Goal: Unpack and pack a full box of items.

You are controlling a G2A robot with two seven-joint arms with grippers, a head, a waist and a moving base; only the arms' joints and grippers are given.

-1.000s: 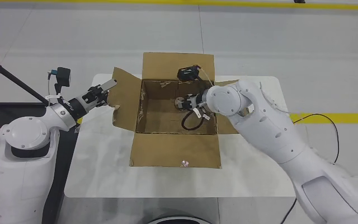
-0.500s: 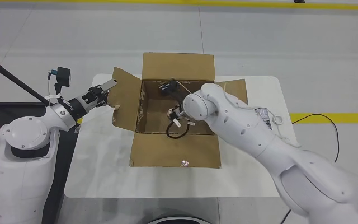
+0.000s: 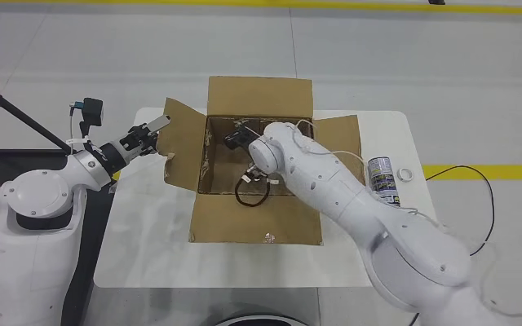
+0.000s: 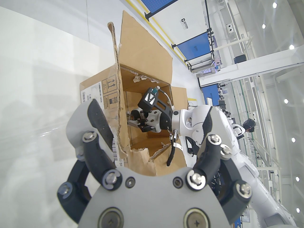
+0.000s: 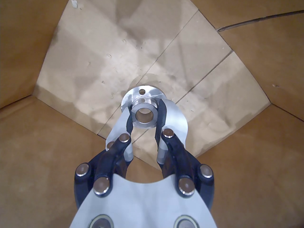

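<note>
one flange [image 5: 144, 110] gripped, box [image 5: 28, 36] walls well clear.

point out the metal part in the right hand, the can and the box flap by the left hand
metal part [image 5: 152, 93]: right wrist view, on its flat round plate.
can [image 3: 381, 179]: top view, on the middle of its side.
box flap [image 3: 183, 145]: top view, on the middle of the flap.

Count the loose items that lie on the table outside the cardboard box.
2. A can is beside the box on the right arm's side; a small white ring lies just beyond the can. The right arm may hide more.
</note>
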